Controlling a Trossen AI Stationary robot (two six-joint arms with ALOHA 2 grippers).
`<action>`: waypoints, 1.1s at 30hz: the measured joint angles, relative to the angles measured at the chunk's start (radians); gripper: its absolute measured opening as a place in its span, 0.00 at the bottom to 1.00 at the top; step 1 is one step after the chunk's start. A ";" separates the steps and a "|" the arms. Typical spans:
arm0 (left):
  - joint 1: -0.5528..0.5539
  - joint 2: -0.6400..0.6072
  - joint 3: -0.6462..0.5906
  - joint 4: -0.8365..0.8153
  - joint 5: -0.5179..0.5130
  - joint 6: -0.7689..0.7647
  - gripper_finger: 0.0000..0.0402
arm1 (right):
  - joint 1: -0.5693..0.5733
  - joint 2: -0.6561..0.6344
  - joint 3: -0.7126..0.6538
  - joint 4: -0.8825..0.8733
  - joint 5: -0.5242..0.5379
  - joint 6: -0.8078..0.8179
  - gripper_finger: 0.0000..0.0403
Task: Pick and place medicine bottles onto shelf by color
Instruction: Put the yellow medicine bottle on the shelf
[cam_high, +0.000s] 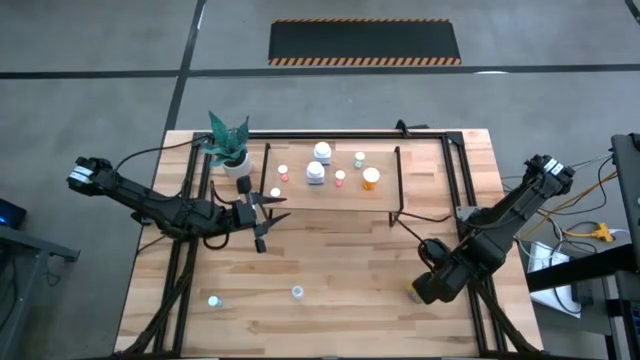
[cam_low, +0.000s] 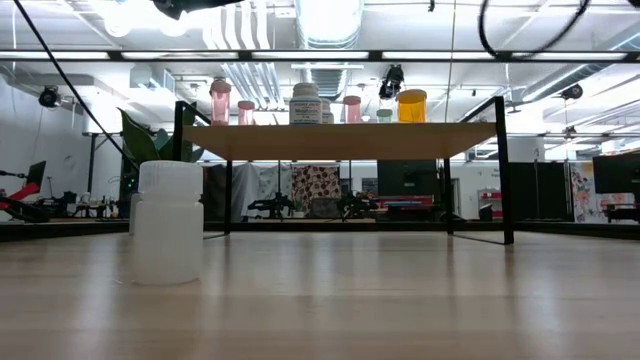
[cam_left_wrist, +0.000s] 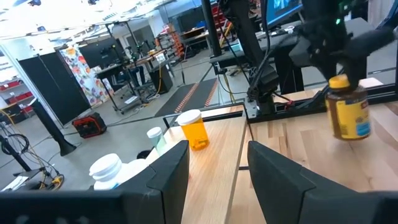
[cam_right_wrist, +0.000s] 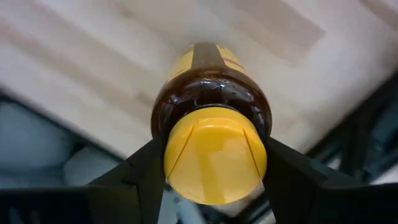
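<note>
Your right claw is clamped on the large amber bottle with the yellow cap, one dark finger pressed against each side of the cap. From above, that claw sits low over the near right part of the light-wood worktop, well apart from the low light-wood shelf on thin black rod legs. The left wrist view shows the amber bottle held upright under the right arm, but you cannot tell there whether its base touches the worktop.

Your left claw has its fingers spread apart with nothing between them, pointing toward the shelf's left end, just beside the white pot with the green plant.

On the shelf you have several small bottles standing: white-capped ones, pink ones and an orange bottle toward the right end.

Two small pale bottles remain on the near worktop, one to the left and one near the middle.
</note>
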 joint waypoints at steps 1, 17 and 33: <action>0.000 0.000 0.000 0.000 0.000 0.000 0.37 | -0.010 0.003 0.021 -0.002 0.013 -0.013 0.51; 0.000 0.000 0.000 -0.002 0.000 0.000 0.37 | -0.344 0.335 0.559 -0.173 0.045 -0.849 0.52; -0.001 0.000 0.000 -0.004 0.000 0.000 0.37 | -0.602 0.484 0.987 -0.353 0.298 -1.328 0.52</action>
